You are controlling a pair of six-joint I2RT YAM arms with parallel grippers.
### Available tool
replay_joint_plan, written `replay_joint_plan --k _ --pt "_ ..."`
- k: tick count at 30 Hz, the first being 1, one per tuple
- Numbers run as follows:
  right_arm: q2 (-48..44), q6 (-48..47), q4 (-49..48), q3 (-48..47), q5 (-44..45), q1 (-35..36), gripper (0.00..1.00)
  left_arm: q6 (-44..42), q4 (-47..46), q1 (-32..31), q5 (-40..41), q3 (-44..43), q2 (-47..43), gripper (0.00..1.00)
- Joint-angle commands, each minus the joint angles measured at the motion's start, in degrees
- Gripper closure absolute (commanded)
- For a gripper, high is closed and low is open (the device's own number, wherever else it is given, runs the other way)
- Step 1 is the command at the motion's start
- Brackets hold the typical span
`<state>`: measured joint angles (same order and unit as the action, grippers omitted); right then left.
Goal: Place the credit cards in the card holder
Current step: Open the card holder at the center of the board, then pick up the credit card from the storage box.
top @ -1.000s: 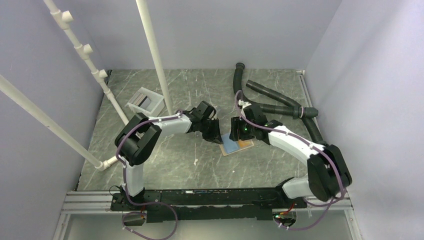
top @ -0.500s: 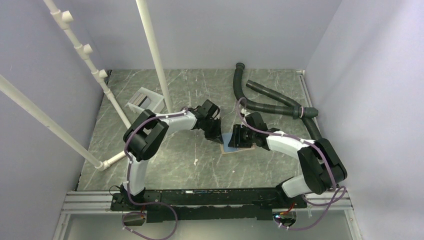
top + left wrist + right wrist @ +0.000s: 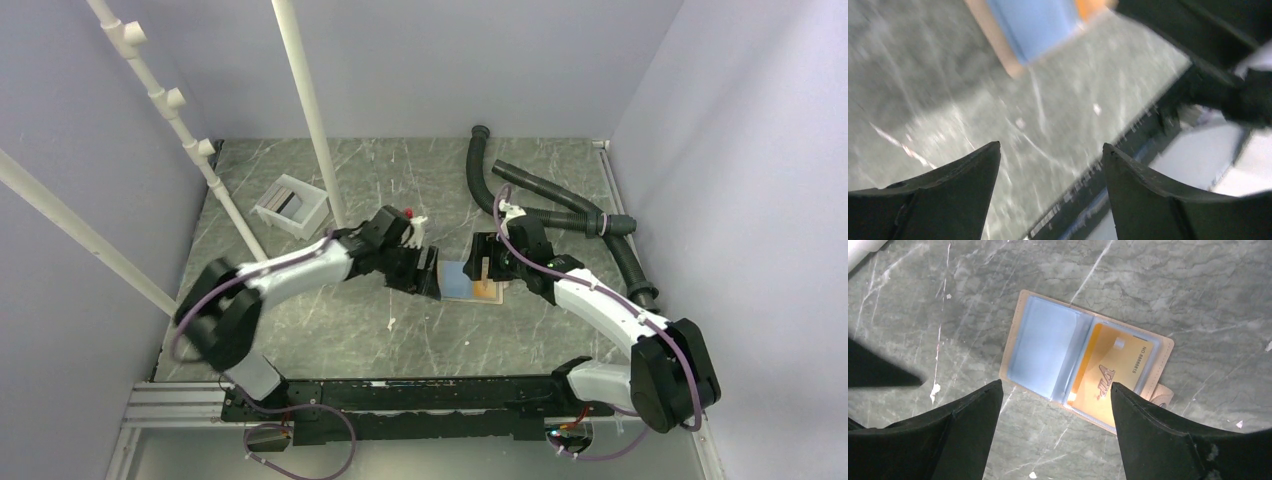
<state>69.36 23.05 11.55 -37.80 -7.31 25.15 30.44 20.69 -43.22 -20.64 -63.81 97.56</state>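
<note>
The card holder [image 3: 1048,352] lies open on the marble table, tan outside and pale blue inside. A golden-brown credit card [image 3: 1110,375] sits in its right-hand pocket. My right gripper [image 3: 1055,389] hovers open just above the holder's near edge, with nothing between its fingers. In the top view the holder [image 3: 462,282] lies between my left gripper [image 3: 427,271] and right gripper [image 3: 487,266]. The left wrist view is blurred; there the left gripper [image 3: 1050,147] is open and empty, with the holder [image 3: 1035,25] ahead of it. Dark credit cards [image 3: 290,203] lie in a white tray.
The white tray [image 3: 313,212] stands at the back left beside a white pipe frame [image 3: 310,110]. Black corrugated hoses [image 3: 530,205] lie at the back right. A metal rail [image 3: 400,392] runs along the table's near edge.
My left gripper has opened and its arm has swung up and out to the left. The right gripper has opened wider and stayed over the holder.
</note>
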Motion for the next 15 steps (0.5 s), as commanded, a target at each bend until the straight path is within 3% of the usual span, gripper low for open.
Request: replay_joint_plan --k 1,3,7,10,12,15 --pt "-0.5 -2.7 -0.9 -1.9 0.2 -0.4 0.18 -6.0 -0.8 -1.3 -9.7 8.0 -18.6 0.18" --pt "0.0 -2.8 -1.5 -1.9 -0.8 -0.5 0.18 -5.9 4.3 -1.3 -7.0 9.8 -25.7 0.17" --pt "0.2 -3.0 -2.0 -1.6 -2.5 -0.5 0.18 0.7 11.0 -1.1 7.8 13.7 -40.2 0.12" --pt "-0.4 -3.1 -2.3 -1.3 -3.1 -0.5 0.18 10.1 20.3 -0.9 29.3 14.5 -46.9 0.12" --pt "-0.6 -3.2 -2.2 -1.4 -3.2 -0.4 0.18 19.5 33.0 -0.3 42.7 13.4 -49.8 0.05" --pt "-0.9 -3.3 -1.9 -1.2 -2.9 0.4 0.18 27.6 41.9 1.7 53.4 11.7 -52.5 0.01"
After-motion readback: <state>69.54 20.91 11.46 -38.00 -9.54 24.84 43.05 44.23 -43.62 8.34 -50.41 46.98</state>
